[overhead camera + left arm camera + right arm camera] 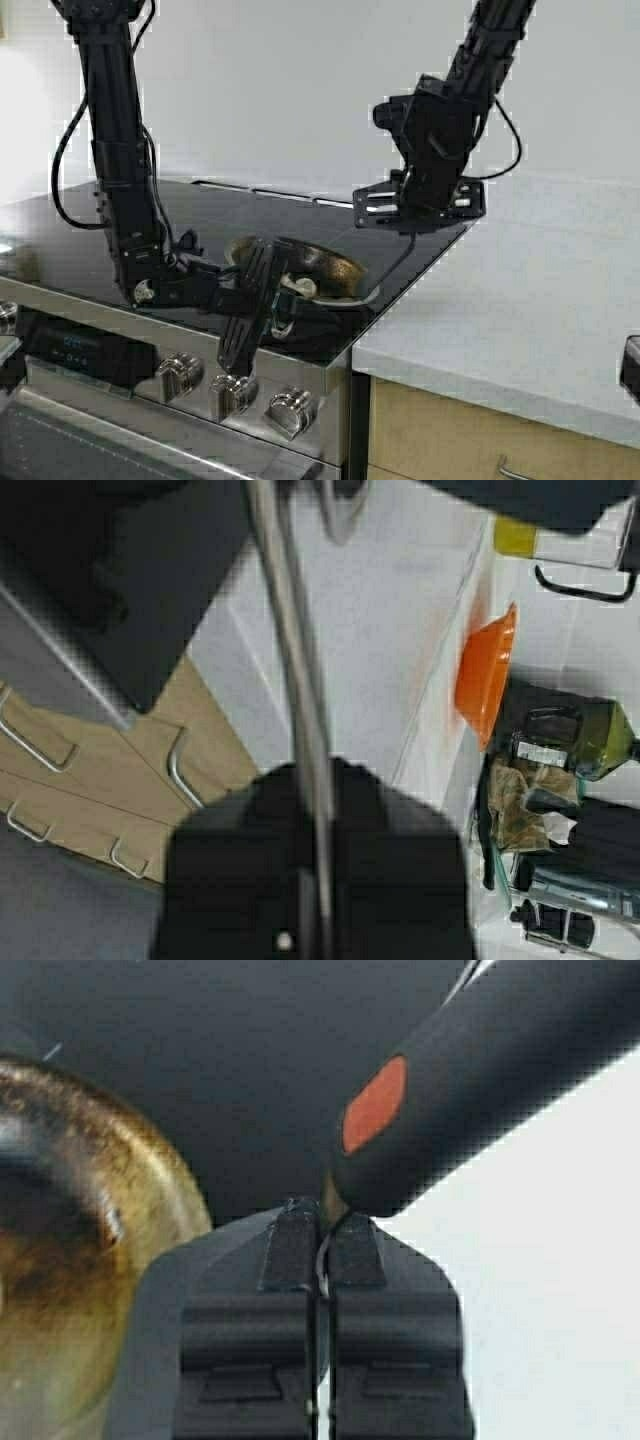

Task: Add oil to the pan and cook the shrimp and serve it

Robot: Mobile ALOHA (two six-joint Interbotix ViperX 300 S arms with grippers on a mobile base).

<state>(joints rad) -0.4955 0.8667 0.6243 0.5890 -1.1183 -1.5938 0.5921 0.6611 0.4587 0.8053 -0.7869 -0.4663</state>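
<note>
The steel pan (322, 262), browned inside, sits on the black stovetop near its front right corner. My left gripper (268, 290) is low at the pan's near side and shut on the pan's steel handle (290, 630); its own view shows it as (316, 780). My right gripper (405, 228) hangs above the pan's right edge, shut on a utensil with a black handle and an orange spot (470, 1080). The pan's rim also shows in the right wrist view (130, 1190). The oil (515, 537) stands far off on the counter. I cannot make out the shrimp.
The black stovetop (200, 215) has knobs (230, 392) along its front. A pale counter (520, 300) adjoins it on the right. On the counter stand an orange bowl (485, 680) and a dark green bottle (580, 738) among other items.
</note>
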